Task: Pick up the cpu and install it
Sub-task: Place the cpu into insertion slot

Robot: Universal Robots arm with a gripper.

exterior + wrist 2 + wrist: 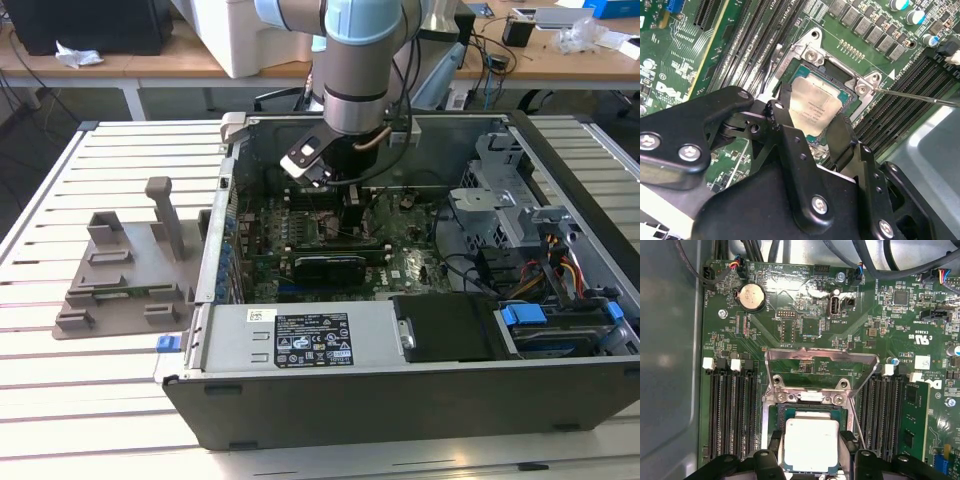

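The cpu (812, 106) (811, 440), a flat square chip with a silvery top, sits level between my two black fingers in both wrist views. My gripper (812, 114) (811, 446) is shut on it from two opposite sides. The chip is right over the motherboard socket (810, 398) (812, 56), inside its metal frame; whether it rests in the socket I cannot tell. The socket's hinged load plate (820, 360) is swung open. In the exterior view my gripper (352, 205) reaches down into the open computer case (400, 400).
Memory slots (732, 410) flank the socket on both sides. A black graphics card (335, 265) lies just in front of the socket. A grey plastic holder tray (125, 275) stands on the slatted table at the exterior view's left. A drive cage (500, 210) and cables fill the case's right.
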